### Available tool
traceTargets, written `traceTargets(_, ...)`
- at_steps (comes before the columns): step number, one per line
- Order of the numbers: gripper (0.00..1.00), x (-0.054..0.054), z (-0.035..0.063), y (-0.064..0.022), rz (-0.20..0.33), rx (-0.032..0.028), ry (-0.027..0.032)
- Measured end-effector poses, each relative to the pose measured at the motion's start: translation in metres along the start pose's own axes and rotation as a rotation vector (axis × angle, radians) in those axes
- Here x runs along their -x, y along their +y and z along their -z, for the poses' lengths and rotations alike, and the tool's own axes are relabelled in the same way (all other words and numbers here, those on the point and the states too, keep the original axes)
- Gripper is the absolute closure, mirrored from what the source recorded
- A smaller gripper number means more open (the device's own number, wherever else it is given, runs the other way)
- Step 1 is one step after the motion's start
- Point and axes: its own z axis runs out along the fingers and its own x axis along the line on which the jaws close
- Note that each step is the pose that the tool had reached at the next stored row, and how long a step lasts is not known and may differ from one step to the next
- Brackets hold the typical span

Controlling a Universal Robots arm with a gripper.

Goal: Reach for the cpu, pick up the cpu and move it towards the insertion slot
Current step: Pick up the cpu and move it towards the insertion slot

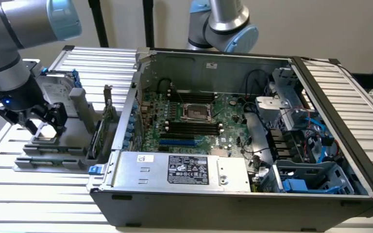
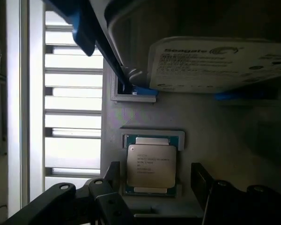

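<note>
**Gripper (image 1: pixel 41 127) low over the cpu, fingers spread wide.**
The arm points straight down at the grey tray (image 1: pixel 50 162) on the exterior view's left. In the wrist view the fingers (image 2: pixel 200 180) flank the cpu (image 2: pixel 151 165), which lies flat in a square recess, seemingly untouched. Beyond it, the hard drive (image 2: pixel 215 63) is cut off by the picture's edge. The slot (image 1: pixel 196 112) sits well apart, inside the open case (image 1: pixel 238 208).

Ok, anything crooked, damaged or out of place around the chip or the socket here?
Nothing stands out. The chip lies flat and square in its recess on the grey holder, with the open gripper straddling it. The socket in the open computer case looks unoccupied.
</note>
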Motion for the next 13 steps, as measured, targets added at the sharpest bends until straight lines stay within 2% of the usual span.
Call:
traceTargets(5, 0.29, -0.0025, -0.0008, 0.0031, 0.000, 0.0000, 0.0000)
traceTargets(13, 0.29, -0.0026, -0.0042, 0.0031, 0.000, 0.0002, 0.0000)
